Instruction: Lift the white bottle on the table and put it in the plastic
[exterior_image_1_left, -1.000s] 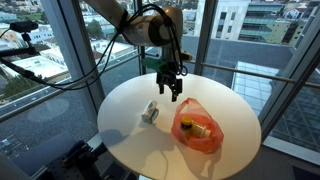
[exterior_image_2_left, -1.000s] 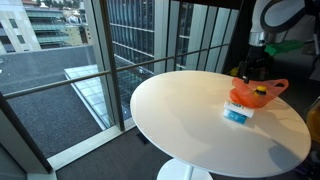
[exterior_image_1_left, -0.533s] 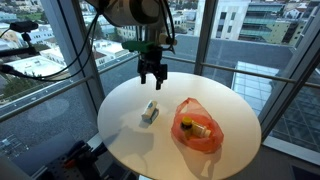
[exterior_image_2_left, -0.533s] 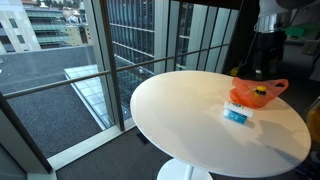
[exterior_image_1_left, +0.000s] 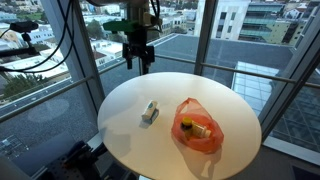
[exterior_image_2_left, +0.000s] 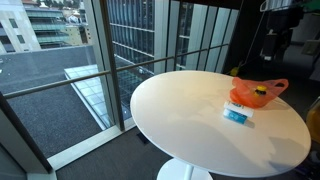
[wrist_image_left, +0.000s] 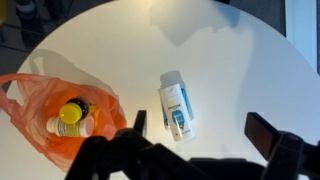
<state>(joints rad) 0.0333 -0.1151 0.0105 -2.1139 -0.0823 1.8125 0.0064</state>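
Note:
A white bottle with a blue label (exterior_image_1_left: 150, 112) lies on its side on the round white table (exterior_image_1_left: 130, 135); it also shows in an exterior view (exterior_image_2_left: 238, 113) and in the wrist view (wrist_image_left: 177, 105). An orange plastic bag (exterior_image_1_left: 196, 127) lies beside it, holding a yellow-capped container (wrist_image_left: 72, 113); the bag also shows in an exterior view (exterior_image_2_left: 258, 93). My gripper (exterior_image_1_left: 138, 55) hangs high above the table, open and empty; in the wrist view (wrist_image_left: 200, 128) its fingers frame the bottle far below.
Glass walls and a railing (exterior_image_1_left: 240, 70) surround the table. Cables (exterior_image_1_left: 70, 50) hang from the arm. A camera stand (exterior_image_1_left: 20, 40) stands off the table's side.
My gripper has risen and moved away from the bag toward the bottle's side of the table, staying open. Bottle and bag have not moved.

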